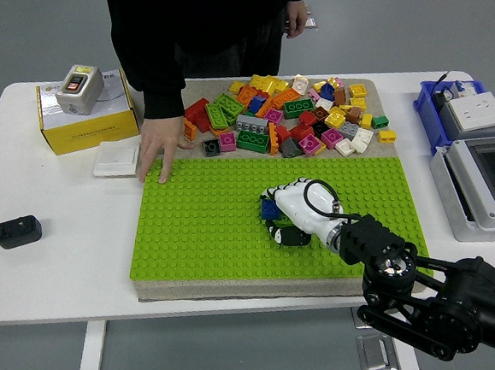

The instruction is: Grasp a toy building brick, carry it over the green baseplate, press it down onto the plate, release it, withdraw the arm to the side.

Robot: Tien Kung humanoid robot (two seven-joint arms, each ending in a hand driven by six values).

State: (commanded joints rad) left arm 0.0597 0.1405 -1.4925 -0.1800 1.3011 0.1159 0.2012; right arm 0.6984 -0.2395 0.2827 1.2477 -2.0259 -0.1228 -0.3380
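Gripping a blue brick [269, 209], right hand [290, 210], on green baseplate [201, 233]

White hand [290, 211] — black jointed arm [428, 293]

Your right hand [293, 210] rests on the baseplate [201, 233], a brick [270, 209] under its fingers. Behind it lies the brick pile [291, 116]. Far to its left, a person's hand [158, 148] touches the plate's corner.

Green baseplate [201, 233] lies mostly bare; a brick pile [291, 116] crowds its far edge, a person's hand [157, 150] its far-left corner.
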